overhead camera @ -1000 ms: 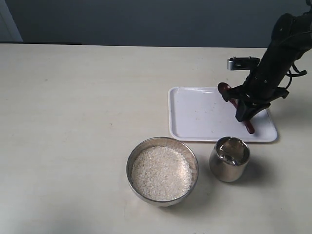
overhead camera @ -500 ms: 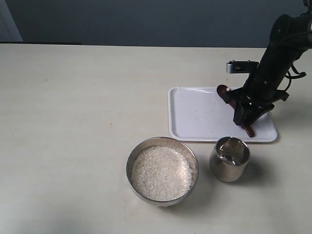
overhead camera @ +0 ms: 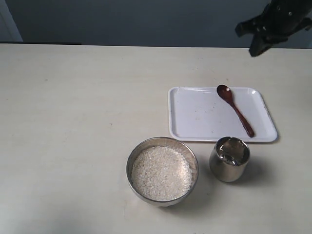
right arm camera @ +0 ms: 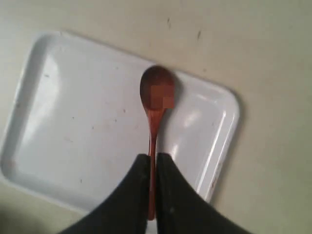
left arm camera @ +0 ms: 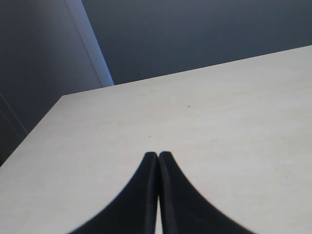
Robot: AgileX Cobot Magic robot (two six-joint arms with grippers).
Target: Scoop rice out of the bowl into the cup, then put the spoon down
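The spoon [overhead camera: 236, 109] lies flat on the white tray [overhead camera: 195, 117], its small oval bowl toward the far side, and nothing touches it. My right gripper [overhead camera: 249, 40] hangs high above the far right of the table, well clear of the spoon. In the right wrist view its fingers [right arm camera: 152, 156] stand almost together and hold nothing; the spoon [right arm camera: 157, 92] on the tray [right arm camera: 73, 122] shows far below through the thin slit. The steel bowl [overhead camera: 162, 140] full of rice [overhead camera: 162, 173] stands near the front, with the cup [overhead camera: 229, 159] to its right. My left gripper [left arm camera: 158, 154] is shut over bare table.
The tray lies just behind the cup, and a few stray grains dot it. Pale tabletop [overhead camera: 73, 122] stretches wide on the left. A dark wall runs behind the table's far edge.
My right gripper opened off the spoon's handle, rose up and away to the far right, and closed again. The spoon now rests alone on the tray.
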